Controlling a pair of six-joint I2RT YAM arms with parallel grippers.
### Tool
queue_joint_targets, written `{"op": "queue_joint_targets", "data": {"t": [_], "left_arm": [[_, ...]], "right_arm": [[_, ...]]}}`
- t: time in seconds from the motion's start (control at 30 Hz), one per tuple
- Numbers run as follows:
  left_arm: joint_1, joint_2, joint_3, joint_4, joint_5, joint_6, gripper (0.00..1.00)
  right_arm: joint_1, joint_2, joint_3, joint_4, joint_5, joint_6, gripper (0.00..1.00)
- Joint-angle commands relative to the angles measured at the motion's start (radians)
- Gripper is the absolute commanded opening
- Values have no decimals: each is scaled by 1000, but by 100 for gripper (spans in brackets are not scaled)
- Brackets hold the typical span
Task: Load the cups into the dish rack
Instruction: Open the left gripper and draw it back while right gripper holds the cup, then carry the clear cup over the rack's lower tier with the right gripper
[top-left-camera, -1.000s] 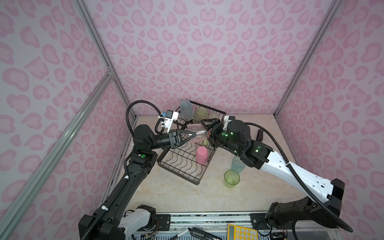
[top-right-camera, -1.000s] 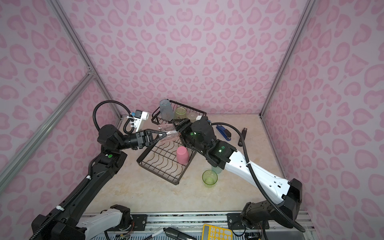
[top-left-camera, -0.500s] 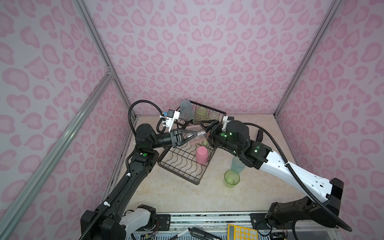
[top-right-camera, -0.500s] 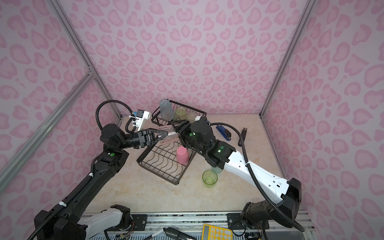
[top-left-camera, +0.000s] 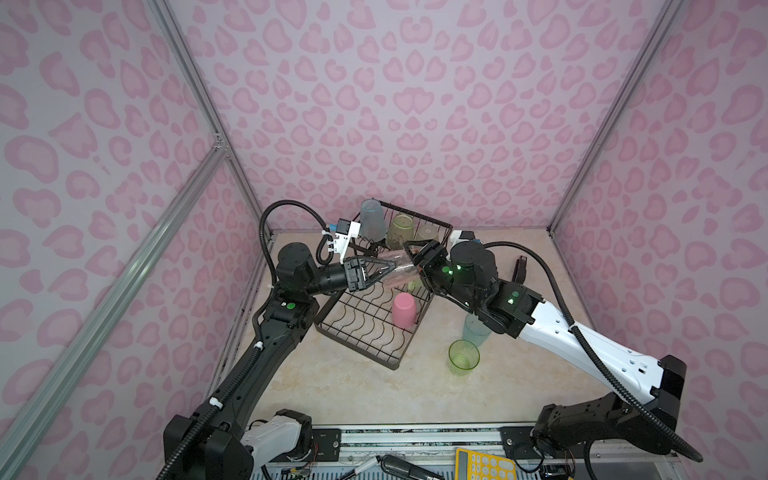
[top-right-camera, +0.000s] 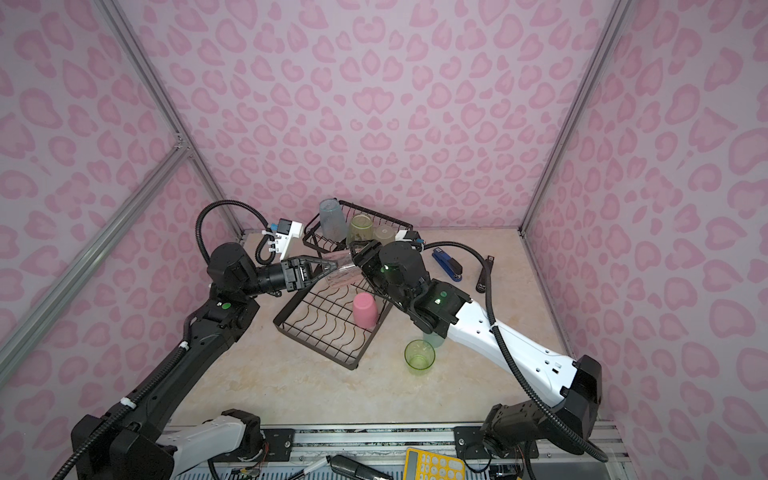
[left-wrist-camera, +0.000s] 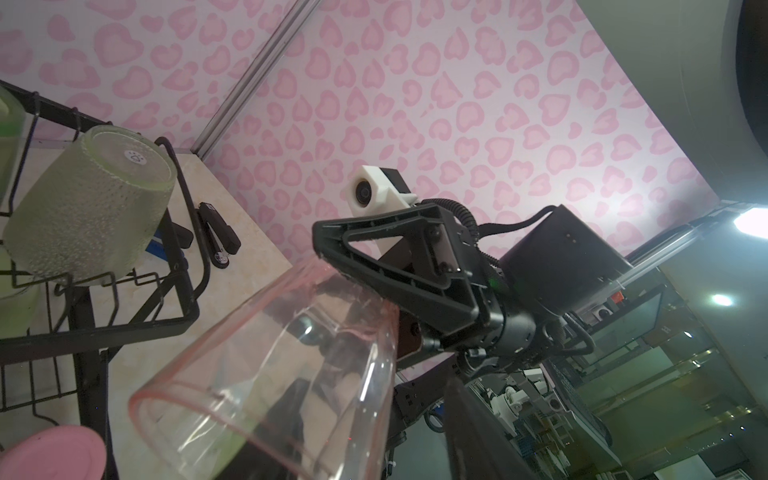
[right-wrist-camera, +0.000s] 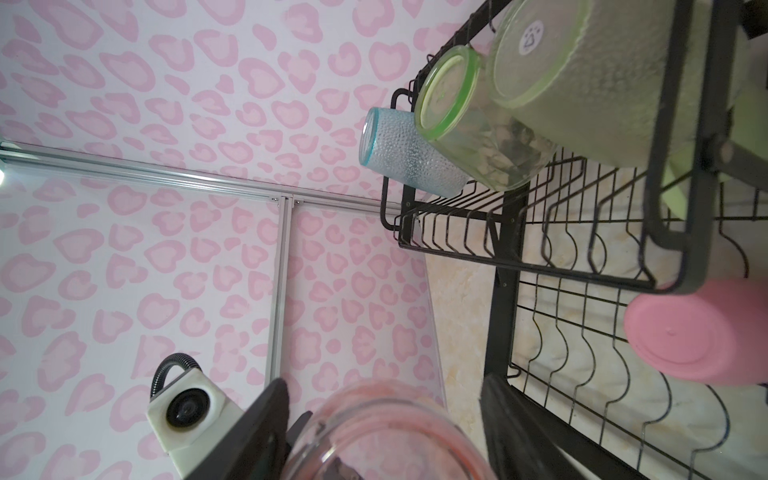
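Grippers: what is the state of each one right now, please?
Left gripper: open.
Right gripper: closed, holding the clear pink cup.

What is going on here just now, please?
Both arms meet at a clear pink cup above the dish rack. The right end effector grips its body; the left end effector is at its rim, grip unclear. A solid pink cup stands upside down inside the rack, and a green cup and a blue cup wait on the table.
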Motion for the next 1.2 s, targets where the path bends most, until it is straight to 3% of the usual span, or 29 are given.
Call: {"op": "queue_joint_targets", "data": {"t": [0.0, 0.27, 0.47, 0.77, 1.17], "left_arm": [[2, 4, 33, -167, -56, 101, 57], [6, 14, 76, -386, -163, 180, 61], [38, 16, 127, -604, -316, 248, 67], [178, 14, 134, -789, -472, 261, 71], [376, 34, 75, -907, -642, 256, 71]], "right_arm": [[1, 5, 6, -5, 64, -63, 57], [3, 37, 5, -30, 127, -135, 56], [29, 72, 24, -58, 191, -216, 55], [127, 169, 140, -134, 340, -383, 55], [229, 405, 304, -197, 434, -545, 54]]}}
